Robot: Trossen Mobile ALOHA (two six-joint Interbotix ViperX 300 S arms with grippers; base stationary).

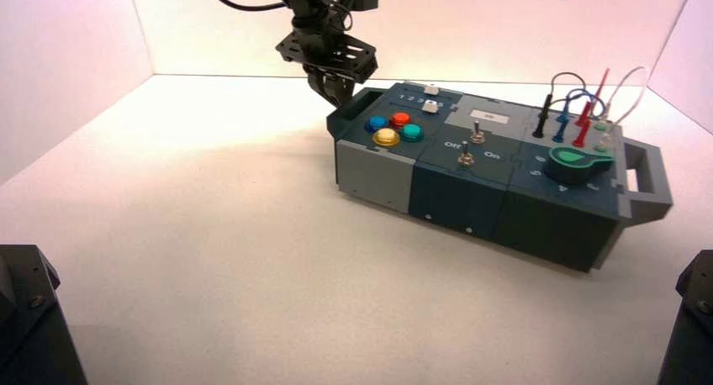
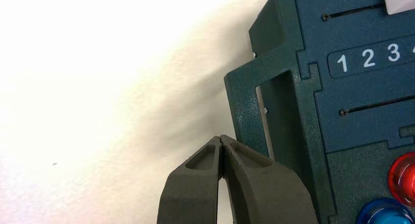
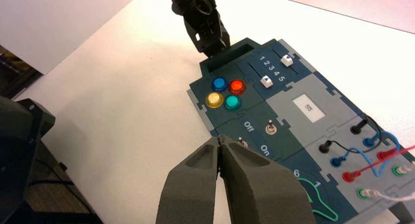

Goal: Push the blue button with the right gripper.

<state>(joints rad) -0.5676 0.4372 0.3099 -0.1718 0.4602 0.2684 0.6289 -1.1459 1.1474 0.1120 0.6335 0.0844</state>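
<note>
Button (image 3: 219, 84), blue and domed, likely yields lightly under a short spring; press its crown squarely using your closed, empty right gripper (image 3: 219, 138); no grasp needed.

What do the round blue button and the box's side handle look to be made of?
The round blue button looks like glossy translucent plastic, given its shine and see-through rim. The dark green box handle seems hard matte plastic, perhaps 3D-printed, from its fine speckled grain.
</note>
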